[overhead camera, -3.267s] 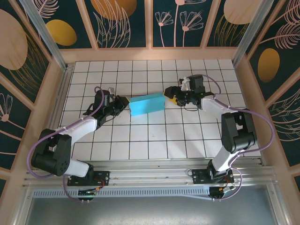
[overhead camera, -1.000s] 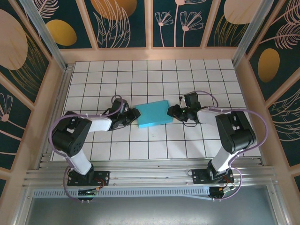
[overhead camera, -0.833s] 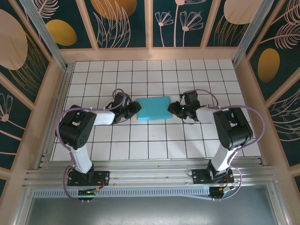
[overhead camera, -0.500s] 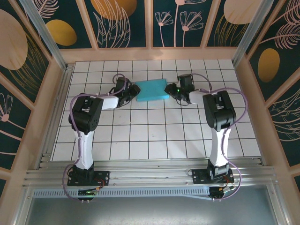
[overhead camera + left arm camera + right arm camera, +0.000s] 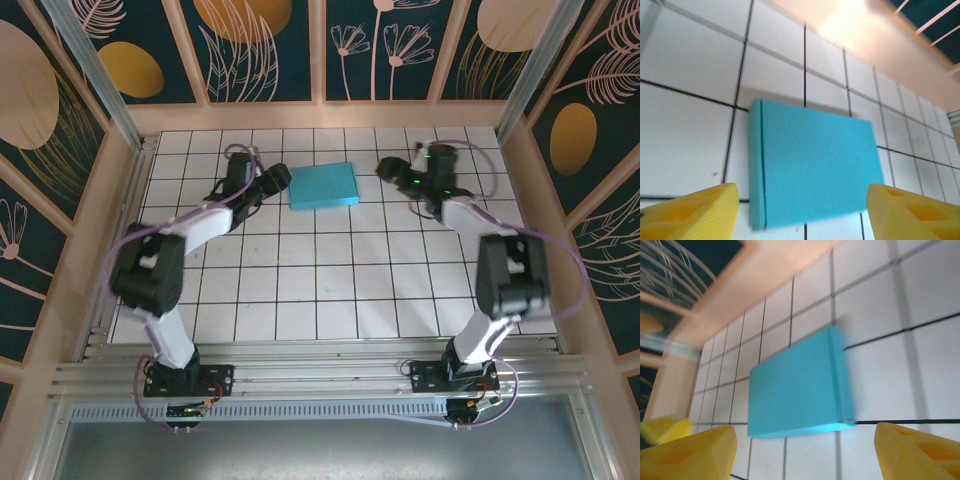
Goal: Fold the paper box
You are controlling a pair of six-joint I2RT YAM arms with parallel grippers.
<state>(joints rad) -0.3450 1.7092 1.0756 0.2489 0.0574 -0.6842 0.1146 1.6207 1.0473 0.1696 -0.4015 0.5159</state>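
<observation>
- The arm bases (image 5: 185, 380) are bolted at the near edge of the table (image 5: 330, 290), so both arms must stretch well forward to reach the work.
- The left arm (image 5: 190, 225) and right arm (image 5: 470, 215) angle inward over the tiles, meeting the job from opposite ends.
- The left gripper (image 5: 278, 177) sits just beside the box's left end. Its wrist view shows the gripper (image 5: 800, 210) with yellow fingers (image 5: 700, 210) spread wide and nothing pinched.
- The right gripper (image 5: 385, 168) stands a little off the right end. Seen from its own wrist, the gripper (image 5: 802, 450) is likewise spread and empty.
- The box (image 5: 323, 186) lies flat on the tiles between them, in the far part of the table, turquoise side up.
- From the left wrist the box (image 5: 815, 165) shows a crease along its left edge. From the right wrist the box (image 5: 795, 390) shows a slim closed side. It looks fully folded.
- With neither gripper holding it, the box rests on its own, so the folding seems done and the arms are likely free to back off.
- Beyond it runs the wooden back rim (image 5: 320, 115), near but apart.
</observation>
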